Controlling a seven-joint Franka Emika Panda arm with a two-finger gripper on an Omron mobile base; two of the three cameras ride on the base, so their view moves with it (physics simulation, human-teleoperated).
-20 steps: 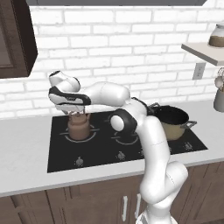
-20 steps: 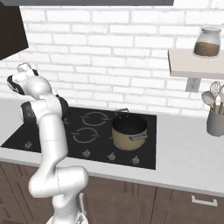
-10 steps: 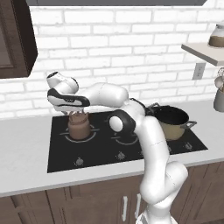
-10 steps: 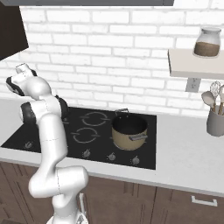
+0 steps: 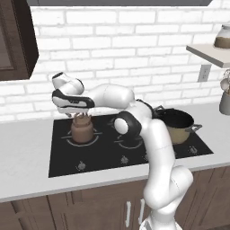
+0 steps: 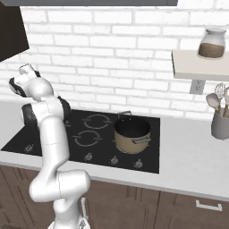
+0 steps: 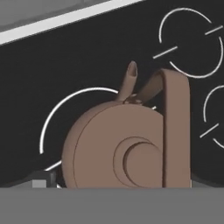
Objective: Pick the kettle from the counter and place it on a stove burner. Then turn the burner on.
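Observation:
The small brown kettle [image 5: 82, 131] stands upright on the front-left stove burner [image 5: 68, 141], a grey ring on the black cooktop. My gripper [image 5: 81, 117] hangs just above the kettle's arched handle, open, holding nothing. From the hand view I look straight down on the kettle [image 7: 127, 153], with its handle arching over the lid and its spout pointing up in the picture; the burner [image 7: 52, 114] curves around it. A flat grey band runs across the bottom of the picture. The pale counter [image 5: 24, 155] lies left of the cooktop. In the right base view my arm [image 6: 42, 96] hides the kettle.
A big tan pot [image 5: 177, 126] sits on the right burner, also pot [image 6: 131, 134]. Round burner controls [image 5: 123, 159] line the cooktop's front edge. A utensil holder [image 6: 220, 125] stands at far right under a shelf [image 6: 201, 67] with a jar. Brick wall behind.
Hardly anything differs: the hand stays over the kettle with its jaws wide, and the kettle stays on the burner.

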